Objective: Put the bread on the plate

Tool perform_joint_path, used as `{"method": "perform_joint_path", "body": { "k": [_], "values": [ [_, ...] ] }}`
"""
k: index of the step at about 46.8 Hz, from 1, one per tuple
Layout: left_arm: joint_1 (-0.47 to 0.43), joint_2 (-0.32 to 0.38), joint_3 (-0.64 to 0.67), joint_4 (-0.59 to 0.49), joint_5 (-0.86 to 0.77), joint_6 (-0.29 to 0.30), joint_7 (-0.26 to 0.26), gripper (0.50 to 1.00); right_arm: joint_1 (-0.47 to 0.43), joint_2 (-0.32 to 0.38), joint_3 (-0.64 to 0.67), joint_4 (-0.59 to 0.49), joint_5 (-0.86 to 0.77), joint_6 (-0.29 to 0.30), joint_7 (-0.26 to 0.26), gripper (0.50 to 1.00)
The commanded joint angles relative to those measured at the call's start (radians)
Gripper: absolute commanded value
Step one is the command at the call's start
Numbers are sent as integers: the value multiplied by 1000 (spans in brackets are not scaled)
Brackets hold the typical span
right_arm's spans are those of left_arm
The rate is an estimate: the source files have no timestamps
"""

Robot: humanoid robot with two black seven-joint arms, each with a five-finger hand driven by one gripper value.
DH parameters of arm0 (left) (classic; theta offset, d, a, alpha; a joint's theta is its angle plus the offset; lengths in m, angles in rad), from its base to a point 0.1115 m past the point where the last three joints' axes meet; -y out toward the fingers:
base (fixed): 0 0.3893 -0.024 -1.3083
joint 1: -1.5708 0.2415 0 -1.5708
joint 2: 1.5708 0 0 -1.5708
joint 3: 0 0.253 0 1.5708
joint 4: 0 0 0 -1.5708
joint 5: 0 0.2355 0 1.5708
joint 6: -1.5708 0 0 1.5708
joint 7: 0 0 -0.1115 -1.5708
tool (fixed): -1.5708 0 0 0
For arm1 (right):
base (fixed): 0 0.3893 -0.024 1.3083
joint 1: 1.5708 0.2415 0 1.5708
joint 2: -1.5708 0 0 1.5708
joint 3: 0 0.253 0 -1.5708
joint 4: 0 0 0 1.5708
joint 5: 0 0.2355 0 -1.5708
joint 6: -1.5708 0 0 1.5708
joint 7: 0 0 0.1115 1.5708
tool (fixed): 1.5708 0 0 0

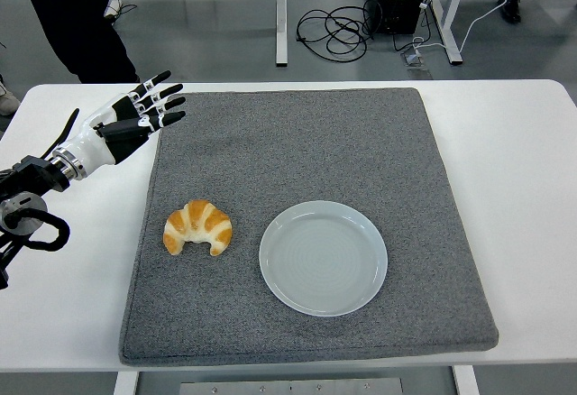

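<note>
A golden croissant (198,227) lies on the grey mat (306,142), left of centre. Just to its right sits an empty pale plate (324,257), a small gap between them. My left hand (135,117) hovers over the mat's far left edge, well behind the croissant, its fingers (162,97) spread and holding nothing. The left arm comes in from the left edge of the picture. My right arm does not show.
The mat covers most of the white table (523,169). A person in dark trousers (77,16) stands behind the table's far left corner. Cables (334,30) and table legs lie on the floor beyond.
</note>
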Motion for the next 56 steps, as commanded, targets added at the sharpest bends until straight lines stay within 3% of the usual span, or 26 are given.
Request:
{"method": "perform_joint_path", "body": {
  "k": [1,21,40,56],
  "values": [
    [-14,4,1,-6,20,0,-1,958,0,0,1,0,0,0,0,1000],
    [-134,39,2,-31,212,-2,6,948,2,0,1,0,0,1,0,1000],
    [-264,185,183,-302,367,43,11,937,2,0,1,2,0,1,0,1000],
    [-279,340,234,-575,595,61,15,937,5,0,1,2,0,1,0,1000]
  ]
}}
